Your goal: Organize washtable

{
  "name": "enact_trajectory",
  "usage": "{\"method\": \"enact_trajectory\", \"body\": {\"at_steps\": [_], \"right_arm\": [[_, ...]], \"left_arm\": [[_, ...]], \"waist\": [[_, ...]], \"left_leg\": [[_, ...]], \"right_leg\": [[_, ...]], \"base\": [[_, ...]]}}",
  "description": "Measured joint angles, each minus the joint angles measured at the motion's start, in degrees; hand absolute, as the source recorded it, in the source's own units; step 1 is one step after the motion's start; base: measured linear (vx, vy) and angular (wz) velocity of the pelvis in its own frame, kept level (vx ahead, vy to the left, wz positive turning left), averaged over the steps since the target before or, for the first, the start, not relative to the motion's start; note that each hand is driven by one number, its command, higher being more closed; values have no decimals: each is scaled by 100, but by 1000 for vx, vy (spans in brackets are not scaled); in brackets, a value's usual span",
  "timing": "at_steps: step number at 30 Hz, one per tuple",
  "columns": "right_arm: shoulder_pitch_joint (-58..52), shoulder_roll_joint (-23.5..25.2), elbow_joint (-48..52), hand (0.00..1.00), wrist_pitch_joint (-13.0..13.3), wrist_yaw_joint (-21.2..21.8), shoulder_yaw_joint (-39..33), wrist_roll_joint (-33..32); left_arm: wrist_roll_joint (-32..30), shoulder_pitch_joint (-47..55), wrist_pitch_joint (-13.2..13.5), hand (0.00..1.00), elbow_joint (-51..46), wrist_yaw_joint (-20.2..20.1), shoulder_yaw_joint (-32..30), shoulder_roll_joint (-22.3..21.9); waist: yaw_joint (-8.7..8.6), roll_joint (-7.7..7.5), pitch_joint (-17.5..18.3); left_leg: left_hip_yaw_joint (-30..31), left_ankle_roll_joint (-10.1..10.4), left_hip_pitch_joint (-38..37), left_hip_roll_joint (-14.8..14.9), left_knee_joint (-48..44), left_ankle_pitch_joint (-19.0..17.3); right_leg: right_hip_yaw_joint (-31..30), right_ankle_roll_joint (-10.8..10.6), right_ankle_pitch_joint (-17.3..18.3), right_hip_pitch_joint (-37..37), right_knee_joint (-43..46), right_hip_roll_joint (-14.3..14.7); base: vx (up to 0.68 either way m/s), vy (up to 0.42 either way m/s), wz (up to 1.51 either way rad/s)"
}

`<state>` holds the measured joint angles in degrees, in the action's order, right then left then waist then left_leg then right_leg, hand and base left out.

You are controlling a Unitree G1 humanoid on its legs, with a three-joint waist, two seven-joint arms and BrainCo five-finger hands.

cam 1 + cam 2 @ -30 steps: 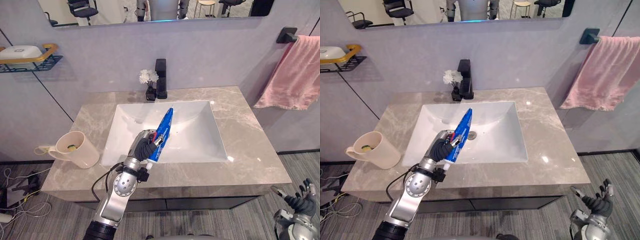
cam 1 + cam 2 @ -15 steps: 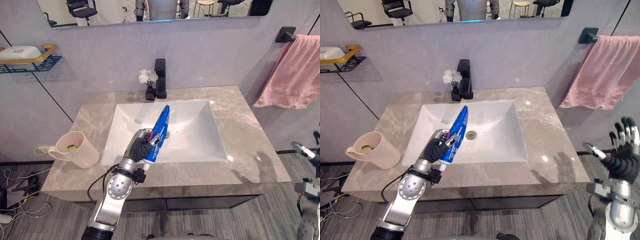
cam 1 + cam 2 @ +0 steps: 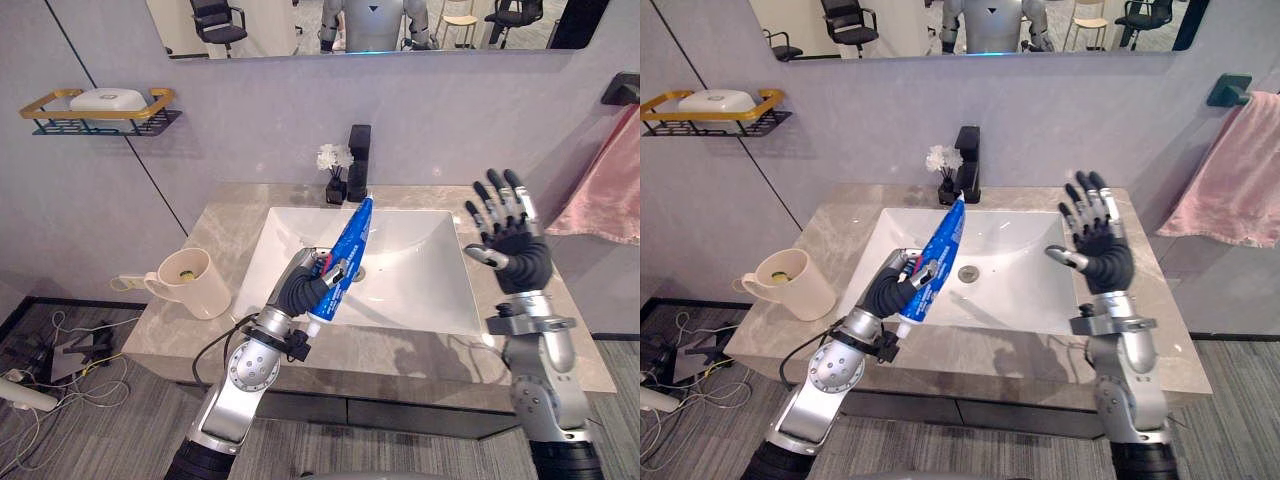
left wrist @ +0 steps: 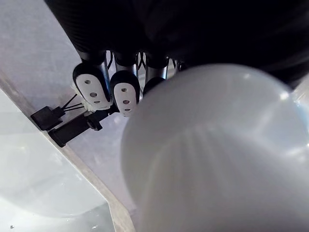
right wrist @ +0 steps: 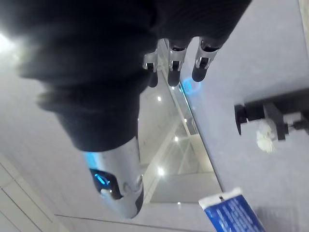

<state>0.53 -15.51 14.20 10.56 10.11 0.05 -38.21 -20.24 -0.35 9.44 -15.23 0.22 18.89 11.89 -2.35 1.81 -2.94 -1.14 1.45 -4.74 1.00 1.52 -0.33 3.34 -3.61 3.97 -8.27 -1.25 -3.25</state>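
Observation:
A blue toothpaste tube [image 3: 347, 252] with a white cap [image 4: 217, 154] stands tilted in my left hand [image 3: 300, 290], which is shut on its lower end above the front left rim of the white sink [image 3: 420, 290]. My right hand [image 3: 510, 240] is raised over the right side of the sink, palm turned inward, fingers [image 5: 201, 65] spread straight, holding nothing. A cream mug [image 3: 195, 282] with something yellow-green inside sits on the marble counter [image 3: 215, 235] at the left. The tube's flat end [image 5: 231, 212] shows in the right wrist view.
A black faucet [image 3: 358, 177] and a small black vase of white flowers [image 3: 331, 170] stand behind the sink. A wall shelf [image 3: 100, 110] holds a white soap dish. A pink towel [image 3: 1230, 175] hangs at the right. A mirror [image 3: 370, 20] runs above.
My right hand has risen from low beside the counter to above the sink's right side, fingers spread. The camera has shifted, so the whole scene sits further right. The left hand still holds the tube.

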Motion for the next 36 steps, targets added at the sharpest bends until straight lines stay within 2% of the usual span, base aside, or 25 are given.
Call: {"method": "enact_trajectory", "body": {"at_steps": [3,4,10,11,20,21,36], "right_arm": [[19,201,-123,0,-91,13,380,-194],[52,291,-224,0,-114,11,540,-271],[187,557,-443,0,-209,5,1069,-603],[187,588,-457,0,-212,4,1174,-653],[205,623,-670,0,-238,19,1468,-911],[254,622,-671,100,-238,18,1488,-975],[463,626,-902,100,-225,27,1826,-1415]], "left_arm": [[-2,-98,-1,100,0,80,156,-42],[-3,-117,-1,0,0,126,179,-63],[-9,-121,-2,0,1,313,411,-122],[-10,-122,-2,100,1,333,453,-148],[66,-271,-5,100,6,352,694,-221],[71,-321,-7,100,8,358,716,-221],[165,-418,-48,100,256,557,760,-221]], "waist": [[7,-15,9],[6,-28,20],[17,-110,89],[14,-125,98],[29,-135,108],[17,-134,108],[13,-175,176]], "left_leg": [[65,-7,-5,-22,78,74],[91,-11,-10,-29,112,106],[105,-18,-29,-28,178,162],[106,-19,-30,-28,184,167],[130,-8,-38,-29,318,252],[145,-13,-38,-31,373,288],[217,-12,-33,-32,372,303]], "right_leg": [[76,-5,-3,2,3,-9],[103,-8,-5,2,3,-9],[134,-17,-15,3,3,-6],[133,-17,-16,4,2,-6],[158,-22,-21,45,-13,3],[190,-23,-22,55,-18,6],[232,-23,-26,31,-31,4]], "base": [[-38,-11,14],[-37,-18,11],[-37,-17,3],[0,0,0],[-3,-4,1],[-10,-21,8],[-2,-3,1]]}}
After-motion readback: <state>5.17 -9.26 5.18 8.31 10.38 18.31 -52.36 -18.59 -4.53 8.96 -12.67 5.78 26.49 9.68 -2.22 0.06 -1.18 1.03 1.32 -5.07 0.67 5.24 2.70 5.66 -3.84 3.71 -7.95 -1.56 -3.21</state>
